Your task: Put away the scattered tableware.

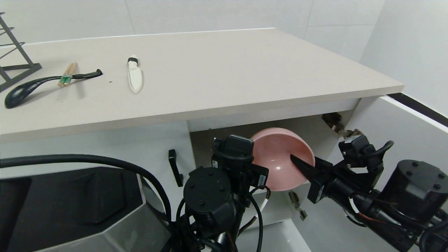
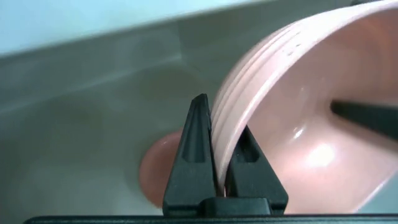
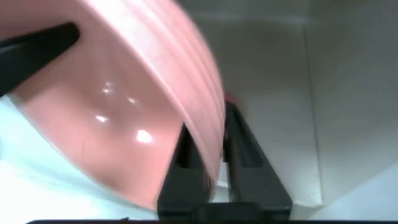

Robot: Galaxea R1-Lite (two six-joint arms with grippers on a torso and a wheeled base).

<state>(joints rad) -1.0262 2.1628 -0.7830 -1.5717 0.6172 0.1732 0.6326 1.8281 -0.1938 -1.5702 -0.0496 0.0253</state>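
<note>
Bowl, pink, tilted inside the open cabinet, rim clenched by left pincer, right pincer closing on it; its left edge hides behind the left arm.

I count one pink bowl and two claws on its rim: the left claw and the right claw. On the tabletop I see one black ladle, one white knife and two chopsticks, plus one wire rack far left.
</note>
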